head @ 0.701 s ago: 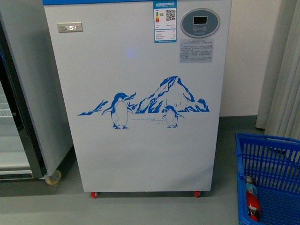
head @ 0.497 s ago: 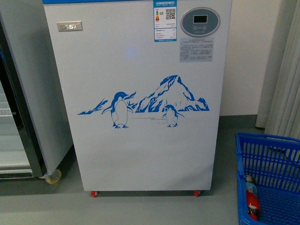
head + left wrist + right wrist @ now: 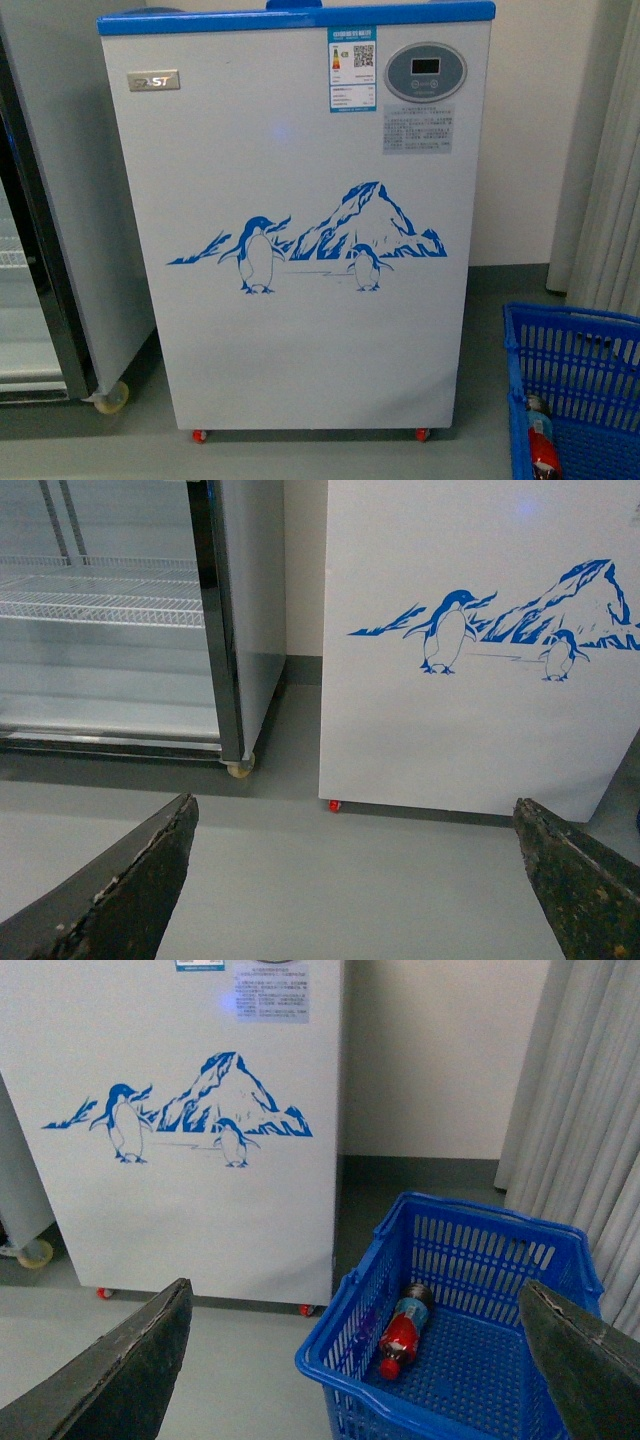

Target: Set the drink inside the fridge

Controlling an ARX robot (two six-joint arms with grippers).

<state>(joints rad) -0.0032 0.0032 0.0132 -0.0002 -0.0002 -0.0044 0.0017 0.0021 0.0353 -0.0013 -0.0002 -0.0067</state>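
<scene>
Above the smooth grey floor (image 3: 330, 900), left gripper (image 3: 352, 805) and right gripper (image 3: 355, 1288) held wide apart, rough dark fingers (image 3: 130, 890) empty, red-labelled drink (image 3: 403, 1330) laid in blue mesh basket (image 3: 480, 1228) at right, boxy white fridge (image 3: 300, 330) beyond, blue top rim now revealed.

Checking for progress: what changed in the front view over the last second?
Only the view moved: the fridge sits lower in frame, its blue top rim now showing, and the blue basket has slid down too. Nothing was grasped; the bottle still lies in the basket.
</scene>
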